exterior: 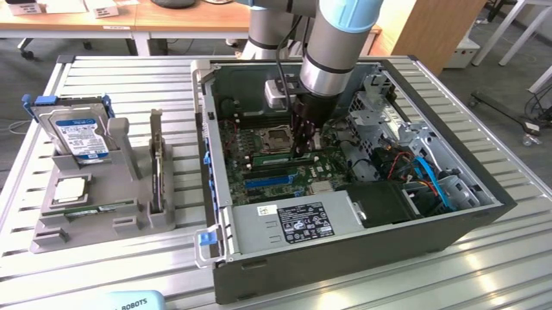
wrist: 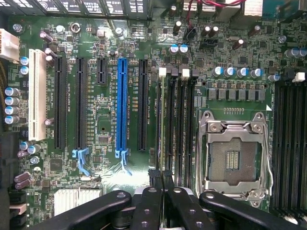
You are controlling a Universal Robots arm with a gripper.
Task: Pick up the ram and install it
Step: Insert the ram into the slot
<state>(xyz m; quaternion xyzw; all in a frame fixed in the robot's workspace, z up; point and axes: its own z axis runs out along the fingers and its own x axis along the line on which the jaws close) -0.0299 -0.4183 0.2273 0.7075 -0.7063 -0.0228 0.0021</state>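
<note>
My gripper (exterior: 302, 152) reaches down into the open computer case (exterior: 226, 213), over the memory slots beside the empty processor socket (exterior: 278, 137). Its black fingers (wrist: 148, 206) are pressed close together, shut on the ram (wrist: 161, 124). The ram is a thin green stick seen edge-on, running along a memory slot (wrist: 173, 124) left of the socket (wrist: 233, 160). Whether it is seated in that slot I cannot tell. From the exterior view a green strip of the ram (exterior: 273, 157) shows just left of the fingers. A second ram stick (exterior: 157, 169) lies along the front of the grey rack (exterior: 52, 240).
The rack at the exterior view's left also holds a blue-labelled hard drive (exterior: 82, 135) and a square silver processor (exterior: 69, 190). Inside the case are the power supply (exterior: 293, 223), a blue expansion slot (wrist: 121, 108), and drive cages with red and blue cables (exterior: 427, 174).
</note>
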